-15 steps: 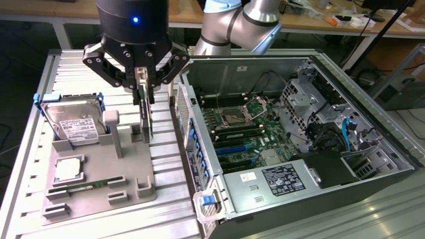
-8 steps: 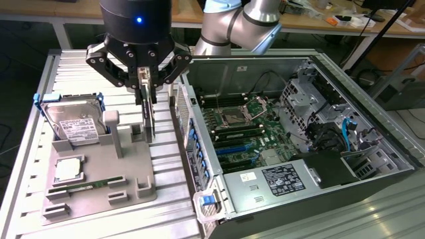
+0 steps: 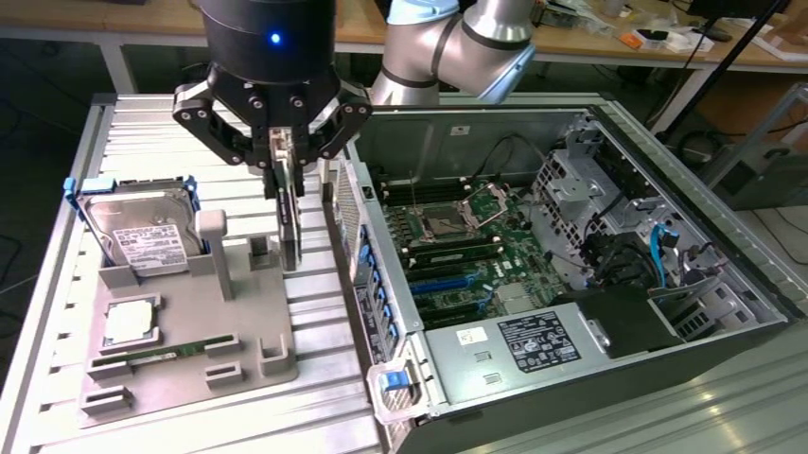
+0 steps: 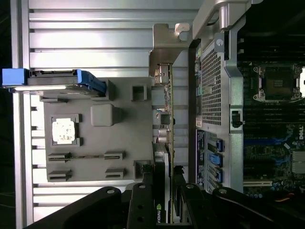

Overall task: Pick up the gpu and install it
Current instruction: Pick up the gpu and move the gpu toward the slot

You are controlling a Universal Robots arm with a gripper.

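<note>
Gripper [image 3: 286, 165] clamped on top edge of gpu [image 3: 291, 227], card upright, edge-on. Card hangs over grey tray [image 3: 253, 322], at tray edge nearest open pc case [image 3: 455, 132]; bottom end clear of tray. Hard drive [image 3: 142, 235] leans in tray's far corner, exterior view's left. Processor chip [image 3: 131, 323] mid tray, memory stick [image 3: 170, 351] flat near front edge. Motherboard [image 3: 461, 236] exposed inside case.

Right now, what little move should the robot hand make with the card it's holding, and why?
Probably a small lift straight up. The gripper is shut on the gpu, which stands on edge, its lower end in the air, clear of the posts of the gray holder and close beside the computer case wall. Going sideways first might snag it.
</note>
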